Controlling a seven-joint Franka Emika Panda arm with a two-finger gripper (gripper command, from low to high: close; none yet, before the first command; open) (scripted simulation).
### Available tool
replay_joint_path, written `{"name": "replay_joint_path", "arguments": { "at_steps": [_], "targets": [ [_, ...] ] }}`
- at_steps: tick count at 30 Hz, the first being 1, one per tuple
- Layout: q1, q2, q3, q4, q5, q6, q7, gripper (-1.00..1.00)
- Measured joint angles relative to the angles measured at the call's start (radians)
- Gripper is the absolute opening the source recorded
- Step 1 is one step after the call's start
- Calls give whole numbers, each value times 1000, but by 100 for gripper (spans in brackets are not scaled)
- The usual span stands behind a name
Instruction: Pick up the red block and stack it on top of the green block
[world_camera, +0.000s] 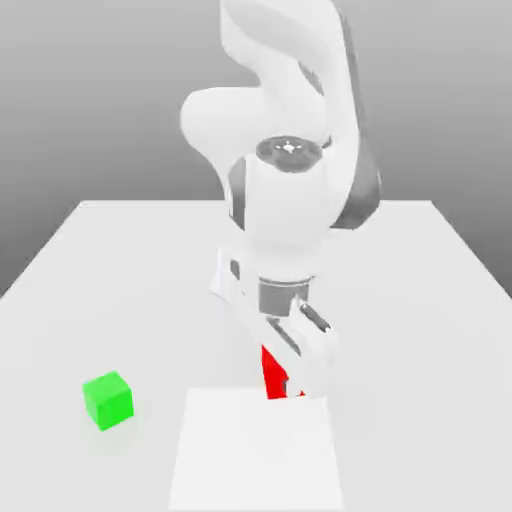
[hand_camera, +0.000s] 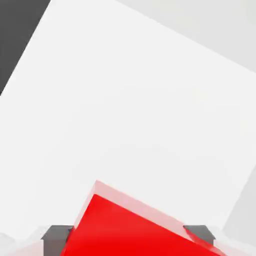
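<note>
Claw (world_camera: 290, 375) grips red block (world_camera: 271, 372); green block (world_camera: 108, 400) well apart.

**Matt Blocks, Smooth Arm Shells**

The red block (hand_camera: 135, 230) is rendered with plain, smooth faces in an even matt finish, and the green block (world_camera: 108, 400) is given the same flat, unglossed look. The arm (world_camera: 290, 200) is clad in smooth white shells with a soft satin sheen, joined by darker grey parts. The table (world_camera: 420, 290) is shown as a smooth, matt, pale surface without texture.
</note>
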Motion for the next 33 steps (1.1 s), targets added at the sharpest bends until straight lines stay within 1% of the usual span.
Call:
{"name": "replay_joint_path", "arguments": {
  "at_steps": [3,17,23,31,32,33],
  "targets": [
    [-112,-17,-68,8,1,-22,-153,-100],
    [-336,-68,-273,44,-29,-113,-853,-100],
    [-325,1,-284,57,21,-55,-927,-100],
    [-341,139,-256,58,91,77,-977,-100],
    [-343,152,-254,57,96,90,-981,100],
    [-343,152,-254,57,96,90,-981,100]
  ]
}}
